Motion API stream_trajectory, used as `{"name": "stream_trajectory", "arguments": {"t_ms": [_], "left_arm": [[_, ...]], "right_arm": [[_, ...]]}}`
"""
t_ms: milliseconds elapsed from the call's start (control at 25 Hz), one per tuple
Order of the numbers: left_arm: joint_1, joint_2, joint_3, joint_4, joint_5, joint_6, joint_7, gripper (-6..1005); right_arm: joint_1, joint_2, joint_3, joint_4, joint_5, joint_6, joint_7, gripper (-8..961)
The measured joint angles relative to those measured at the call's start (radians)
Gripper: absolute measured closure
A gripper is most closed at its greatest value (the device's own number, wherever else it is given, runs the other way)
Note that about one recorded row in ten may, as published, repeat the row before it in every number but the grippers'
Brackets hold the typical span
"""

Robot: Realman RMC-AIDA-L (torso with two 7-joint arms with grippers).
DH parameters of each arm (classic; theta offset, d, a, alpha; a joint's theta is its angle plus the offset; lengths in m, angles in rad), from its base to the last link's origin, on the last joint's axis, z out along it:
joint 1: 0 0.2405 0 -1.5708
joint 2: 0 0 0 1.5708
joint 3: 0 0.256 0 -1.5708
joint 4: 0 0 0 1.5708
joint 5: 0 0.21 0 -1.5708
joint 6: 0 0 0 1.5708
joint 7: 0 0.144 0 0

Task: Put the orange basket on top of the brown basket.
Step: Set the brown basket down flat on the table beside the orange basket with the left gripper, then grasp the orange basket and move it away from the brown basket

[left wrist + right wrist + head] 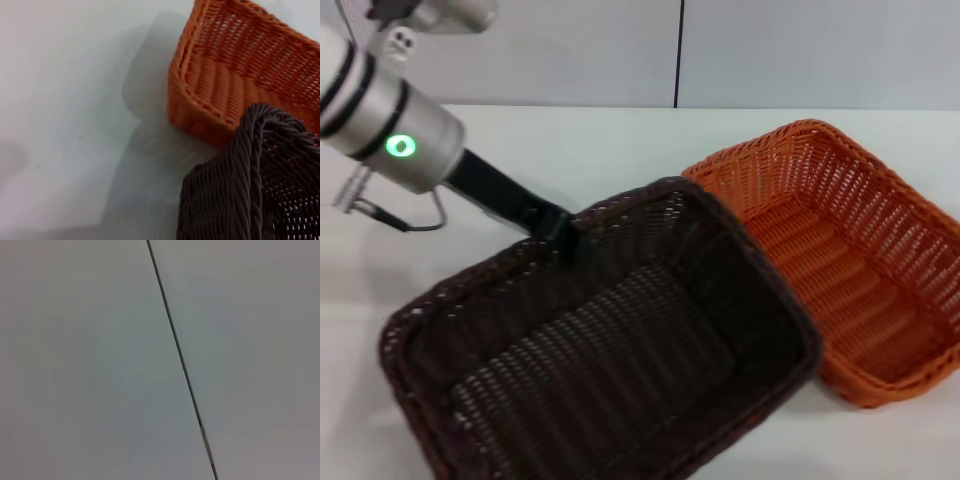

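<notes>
Nearest us sits the brown basket (pixel 610 350), one of its kind, looking tipped or lifted at the far rim, where our left gripper (pixel 558 232) meets the braid, its fingers pinching that rim. Just beyond and to the right, touching or nearly so, lies the single orange basket (pixel 850 250) flat on the white table (pixel 570 150); we judge it light, fairly stiff and easy to grip, best pinched at the braided rim. Our right gripper is out of sight.
</notes>
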Motion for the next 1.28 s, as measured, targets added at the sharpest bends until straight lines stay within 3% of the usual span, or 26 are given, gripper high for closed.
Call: {"name": "stream_trajectory", "arguments": {"t_ms": [120,400,800,1120,1160,1280], "left_arm": [[-0.028,-0.011,0.001,0.053,-0.009,0.037,-0.002,810],[-0.066,-0.012,0.006,0.169,-0.072,0.096,0.027,811],[-0.046,-0.008,-0.017,0.164,-0.086,0.100,0.029,805],[-0.027,-0.003,-0.048,0.151,-0.092,0.099,0.033,511],[-0.007,-0.001,-0.092,0.129,-0.096,0.101,0.053,472],[-0.003,-0.001,-0.107,0.122,-0.099,0.101,0.062,376]], "right_arm": [[-0.004,0.000,-0.001,0.000,0.000,0.000,0.000,341],[-0.011,-0.002,-0.001,0.000,0.000,0.000,-0.001,340],[-0.011,-0.002,0.006,-0.004,0.000,0.024,-0.001,341],[-0.009,-0.001,0.005,-0.008,0.000,0.025,0.005,342],[-0.010,-0.001,0.004,-0.010,0.000,0.022,0.015,342],[-0.021,-0.002,-0.005,-0.030,-0.015,-0.007,0.075,342]]}}
